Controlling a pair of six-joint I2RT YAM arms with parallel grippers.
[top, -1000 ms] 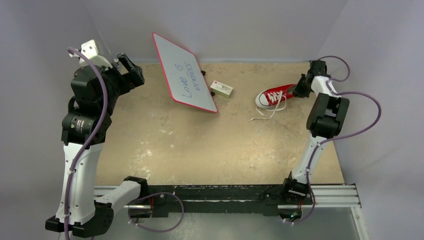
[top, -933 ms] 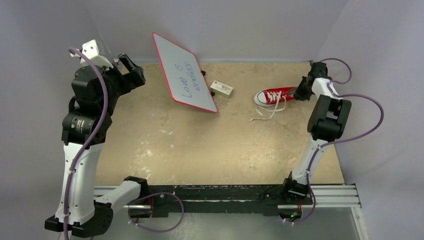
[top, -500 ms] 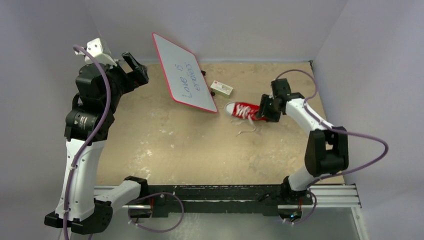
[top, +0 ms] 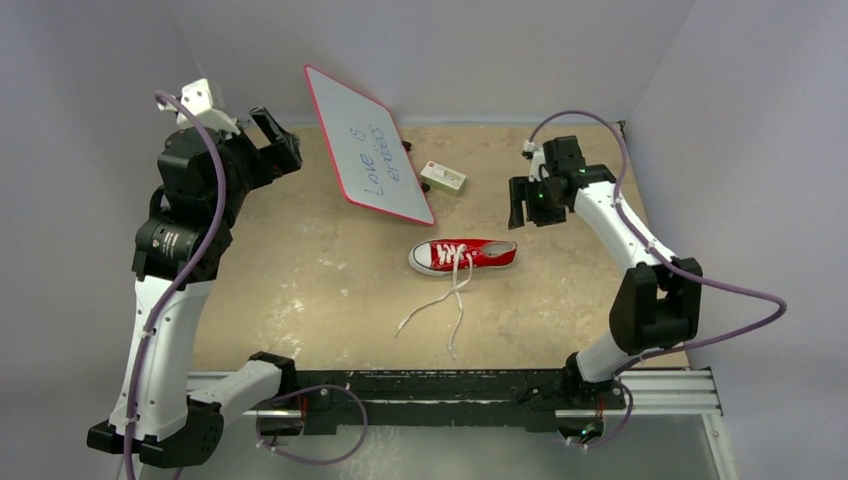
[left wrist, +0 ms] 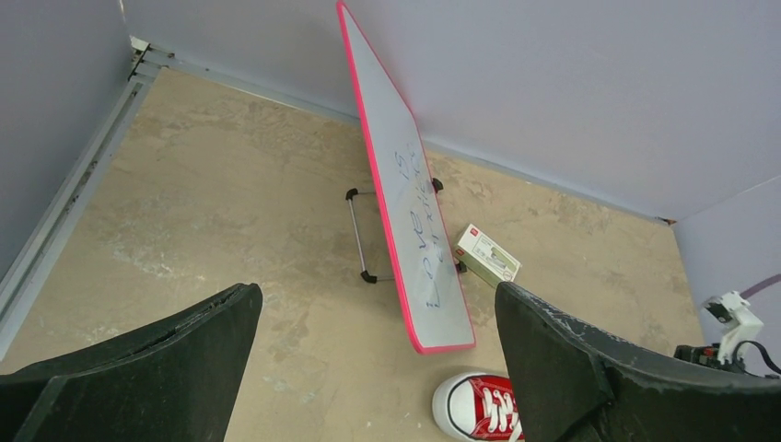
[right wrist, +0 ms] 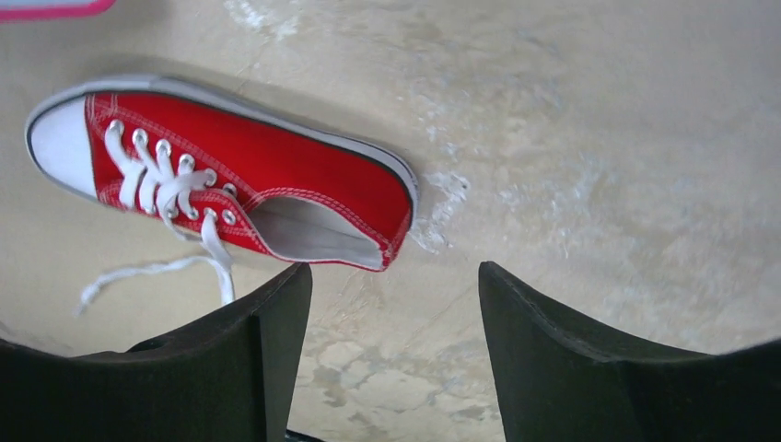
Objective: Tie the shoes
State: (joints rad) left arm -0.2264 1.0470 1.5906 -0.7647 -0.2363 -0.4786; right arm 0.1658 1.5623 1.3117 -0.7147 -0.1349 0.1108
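Observation:
The red sneaker (top: 463, 255) lies on the tan table near its middle, white toe cap to the left, heel to the right. Its white laces (top: 440, 305) are untied and trail toward the near edge. It shows in the right wrist view (right wrist: 230, 175) just beyond the fingers, and its toe shows in the left wrist view (left wrist: 474, 410). My right gripper (top: 525, 208) is open and empty, raised above the table behind and right of the heel. My left gripper (top: 275, 150) is open and empty, held high at the far left.
A pink-framed whiteboard (top: 368, 145) with blue writing leans on a stand at the back centre. A small white box (top: 443, 178) lies just right of it. Grey walls (top: 500, 60) close in the table on three sides.
The right gripper carried the sneaker from the far right to the table's middle, let it go, opened and rose up and back. The laces now trail toward the near edge. The left arm barely moved.

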